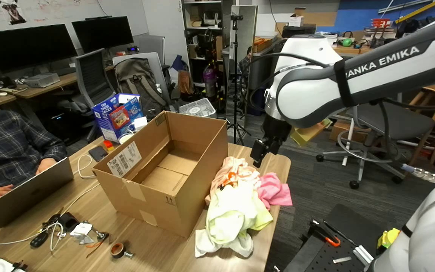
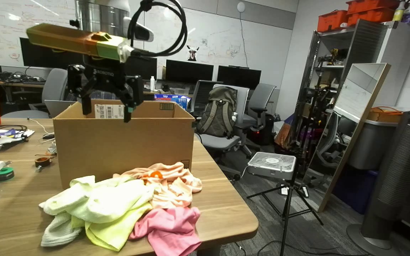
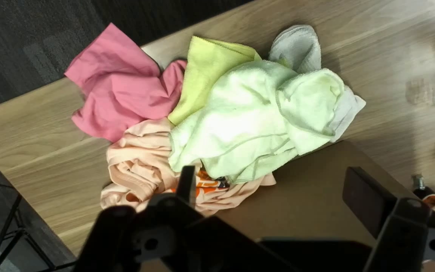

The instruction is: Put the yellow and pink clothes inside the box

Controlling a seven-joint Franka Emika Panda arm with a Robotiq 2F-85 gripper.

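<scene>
Clothes (image 3: pixel 198 85) on tbl (image 2: pixel 222 213), nxt to box (image 2: pixel 123 145)

My gripper (image 1: pixel 261 152) hangs over the table (image 1: pixel 164 253), and there, outside the box (image 1: pixel 198 181): pink cloth (image 1: pixel 274 190), pale yellow-green cloth (image 1: pixel 227 215)!

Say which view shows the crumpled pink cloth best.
Wrist view: the crumpled pink cloth lies well inside the frame, seen from above. Both exterior views show it slantwise; in an exterior view, the cloth reaches the frame's bottom.
</scene>
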